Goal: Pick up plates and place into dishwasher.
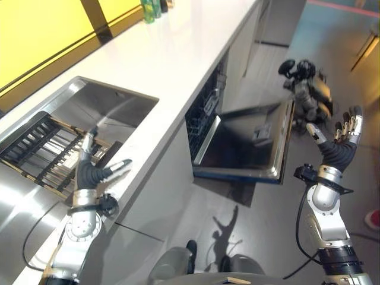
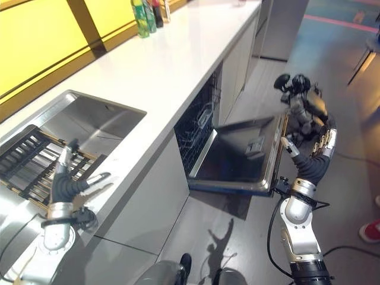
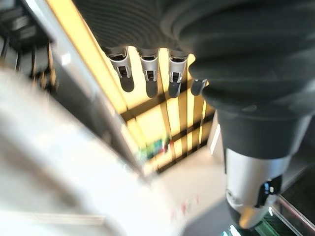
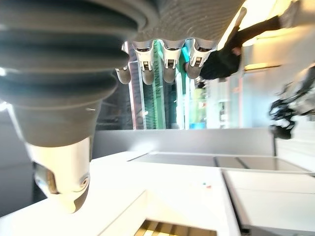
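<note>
The dishwasher [image 1: 205, 113] under the white counter [image 1: 178, 53] stands open, its door [image 1: 249, 142] folded down flat over the floor and a wire rack inside. A black dish rack [image 1: 41, 148] with bare slots lies across the steel sink [image 1: 104, 107]. My left hand [image 1: 89, 174] hovers at the counter's front edge beside that rack, open, fingers [image 3: 147, 73] straight and thumb spread, holding nothing. My right hand [image 1: 339, 148] is raised to the right of the dishwasher door, open and empty, fingers [image 4: 167, 59] pointing up.
Coloured bottles [image 1: 151, 9] stand at the far end of the counter by the yellow wall. A black machine [image 1: 306, 83] sits on the floor beyond the door. A red shoe [image 2: 371, 228] shows at the right edge. A chair leg [image 1: 365, 47] is at the far right.
</note>
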You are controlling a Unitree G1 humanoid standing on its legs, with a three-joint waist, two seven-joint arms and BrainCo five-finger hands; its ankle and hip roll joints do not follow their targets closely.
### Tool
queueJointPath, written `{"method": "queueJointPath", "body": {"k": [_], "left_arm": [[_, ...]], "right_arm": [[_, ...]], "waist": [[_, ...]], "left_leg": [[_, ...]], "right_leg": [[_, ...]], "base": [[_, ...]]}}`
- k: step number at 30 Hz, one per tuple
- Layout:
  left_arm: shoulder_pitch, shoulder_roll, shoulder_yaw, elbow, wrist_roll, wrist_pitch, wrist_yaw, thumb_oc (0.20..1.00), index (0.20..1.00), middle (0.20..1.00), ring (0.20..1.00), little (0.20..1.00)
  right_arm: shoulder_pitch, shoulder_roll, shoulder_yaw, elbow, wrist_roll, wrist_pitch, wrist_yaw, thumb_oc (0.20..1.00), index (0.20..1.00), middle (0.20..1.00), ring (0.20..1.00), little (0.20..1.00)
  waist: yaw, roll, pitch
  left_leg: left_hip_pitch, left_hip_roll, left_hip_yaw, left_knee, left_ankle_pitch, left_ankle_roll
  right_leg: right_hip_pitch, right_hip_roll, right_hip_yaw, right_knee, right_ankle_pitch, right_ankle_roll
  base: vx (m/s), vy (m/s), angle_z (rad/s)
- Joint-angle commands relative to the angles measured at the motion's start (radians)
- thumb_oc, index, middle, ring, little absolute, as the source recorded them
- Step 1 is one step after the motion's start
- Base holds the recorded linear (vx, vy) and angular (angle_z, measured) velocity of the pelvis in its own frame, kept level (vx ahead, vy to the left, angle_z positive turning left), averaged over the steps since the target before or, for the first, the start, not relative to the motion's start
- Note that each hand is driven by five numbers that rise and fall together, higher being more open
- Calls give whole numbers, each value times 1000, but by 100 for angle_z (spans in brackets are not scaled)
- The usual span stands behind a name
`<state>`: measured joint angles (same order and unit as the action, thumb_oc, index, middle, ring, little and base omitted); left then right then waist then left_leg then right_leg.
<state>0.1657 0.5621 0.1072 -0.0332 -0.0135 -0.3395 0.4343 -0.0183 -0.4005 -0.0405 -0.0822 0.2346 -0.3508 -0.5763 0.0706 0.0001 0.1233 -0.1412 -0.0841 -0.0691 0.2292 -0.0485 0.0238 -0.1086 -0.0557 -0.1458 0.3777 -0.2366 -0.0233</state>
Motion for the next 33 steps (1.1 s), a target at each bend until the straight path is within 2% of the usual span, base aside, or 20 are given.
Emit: {"method": "queueJointPath", "body": {"k": [1,4,7,8,10,11,12,13,15,17,19,22,24,25,26,27,28,30,32,33], "left_arm": [[-87,34,75,33,25,-13,37,1000,1000,1000,1000,1000],[-62,20,93,25,30,-14,-8,1000,1000,1000,1000,1000],[-53,26,110,14,34,-7,-16,1000,1000,1000,1000,1000],[-48,40,125,14,27,-10,-23,1000,1000,1000,1000,1000],[-29,72,146,12,10,-24,-27,1000,1000,1000,1000,1000],[-22,92,148,19,7,-27,-16,1000,1000,1000,1000,1000],[-22,104,145,28,0,-25,-5,1000,1000,1000,1000,1000],[-28,111,139,33,-5,-21,5,1000,1000,1000,1000,1000],[-59,116,125,39,-7,-8,11,1000,1000,1000,1000,1000],[-91,125,118,57,-15,-11,3,1000,1000,1000,1000,1000],[-98,142,122,66,-33,-18,-10,1000,1000,1000,1000,1000],[-89,141,134,57,-25,-12,4,1000,1000,1000,1000,1000],[-80,127,137,60,-12,9,21,1000,1000,1000,1000,1000],[-72,123,142,62,-12,14,21,1000,1000,1000,1000,1000],[-49,113,156,59,-14,22,14,1000,1000,1000,1000,1000],[-26,102,170,52,-15,23,5,1000,1000,1000,1000,1000],[-8,92,180,41,-13,21,1,1000,1000,1000,1000,1000],[26,72,191,17,-12,15,-7,1000,1000,1000,1000,1000],[45,57,186,2,-2,18,-10,1000,1000,1000,1000,1000],[41,55,166,5,-6,17,4,1000,1000,1000,1000,1000]], "right_arm": [[-59,-16,-11,-45,32,-13,51,1000,1000,1000,1000,1000],[-62,-14,-17,-52,42,18,42,1000,1000,1000,1000,1000],[-48,-4,-23,-66,59,18,50,1000,1000,1000,1000,1000],[-38,6,-26,-73,57,16,51,1000,1000,1000,1000,1000],[-19,15,-26,-98,66,16,53,1000,1000,1000,1000,1000],[-10,18,-23,-98,71,9,62,1000,1000,1000,1000,1000],[-10,21,-16,-88,80,-1,69,1000,1000,1000,1000,1000],[-12,27,-5,-77,75,-10,65,1000,1000,1000,1000,1000],[-28,18,23,-65,57,-18,34,1000,1000,1000,1000,1000],[-43,10,32,-66,47,-18,12,1000,1000,1000,1000,1000],[-48,12,17,-70,47,-8,20,1000,1000,1000,1000,1000],[-57,5,7,-64,74,-15,63,1000,1000,1000,1000,1000],[-72,-1,20,-68,83,1,78,1000,1000,1000,1000,1000],[-73,-4,23,-72,89,14,85,1000,1000,1000,1000,1000],[-71,-12,26,-91,106,52,97,1000,1000,1000,1000,1000],[-64,-16,34,-97,117,72,114,1000,1000,1000,1000,1000],[-56,-15,42,-94,122,74,133,1000,1000,1000,1000,1000],[-34,-12,59,-91,121,67,154,1000,1000,1000,1000,1000],[-13,-7,77,-89,108,60,161,1000,1000,1000,1000,1000],[-8,-10,90,-83,111,46,143,1000,1000,1000,1000,1000]], "waist": [[1,-21,-38],[16,-24,-52],[12,-21,-69],[0,-10,-69],[-21,17,-51],[-29,19,-36],[-32,14,-28],[-33,8,-24],[-42,-10,-18],[-72,-26,-9],[-87,-17,4],[-84,-19,10],[-72,-31,-9],[-72,-29,-15],[-73,-28,-28],[-68,-30,-36],[-62,-34,-37],[-56,-36,-33],[-51,-36,-21],[-37,-29,7]], "left_leg": [[48,-29,30,-17,-38,10],[54,-19,30,-7,-45,1],[76,-24,33,-33,-54,20],[96,-27,34,-53,-60,45],[117,-7,47,-60,-69,66],[120,-5,51,-50,-76,65],[119,-8,54,-43,-76,61],[118,-11,56,-37,-77,52],[122,-23,56,-16,-103,33],[144,-34,35,16,-168,22],[180,-2,18,40,-212,16],[223,55,-8,73,-271,7],[245,96,-17,104,-299,-15],[255,110,-19,110,-297,-21],[274,141,-17,144,-264,-39],[254,162,-9,221,-199,-59],[209,166,-3,325,-145,-62],[120,159,22,471,-77,-54],[22,155,33,556,-28,-53],[-56,85,57,545,-25,-42]], "right_leg": [[89,-4,56,-207,180,61],[109,-4,43,-207,178,58],[96,5,27,-138,173,61],[51,19,23,-4,193,83],[-66,32,26,277,208,108],[-108,16,27,324,223,110],[-123,-5,31,307,249,112],[-119,-29,29,228,270,108],[-103,-92,45,-8,319,109],[-120,-152,127,-233,420,143],[-126,-200,162,-383,490,169],[-111,-207,169,-378,468,186],[-90,-181,149,-315,417,197],[-91,-165,143,-289,399,195],[-94,-125,129,-240,355,176],[-74,-94,116,-224,320,144],[-51,-77,106,-228,309,117],[-21,-51,94,-232,292,77],[2,-40,77,-235,284,48],[20,-34,61,-233,274,41]], "base": [[66,-135,-14],[39,-70,-7],[56,11,-5],[49,81,-3],[37,69,-2],[83,-38,5],[134,-118,8],[204,-224,3],[302,-328,-8],[432,-413,-15],[493,-429,16],[423,-479,30],[425,-464,30],[443,-404,31],[437,-386,30],[462,-447,8],[393,-425,-6],[256,-289,5],[196,-166,-9],[157,-51,20]]}}
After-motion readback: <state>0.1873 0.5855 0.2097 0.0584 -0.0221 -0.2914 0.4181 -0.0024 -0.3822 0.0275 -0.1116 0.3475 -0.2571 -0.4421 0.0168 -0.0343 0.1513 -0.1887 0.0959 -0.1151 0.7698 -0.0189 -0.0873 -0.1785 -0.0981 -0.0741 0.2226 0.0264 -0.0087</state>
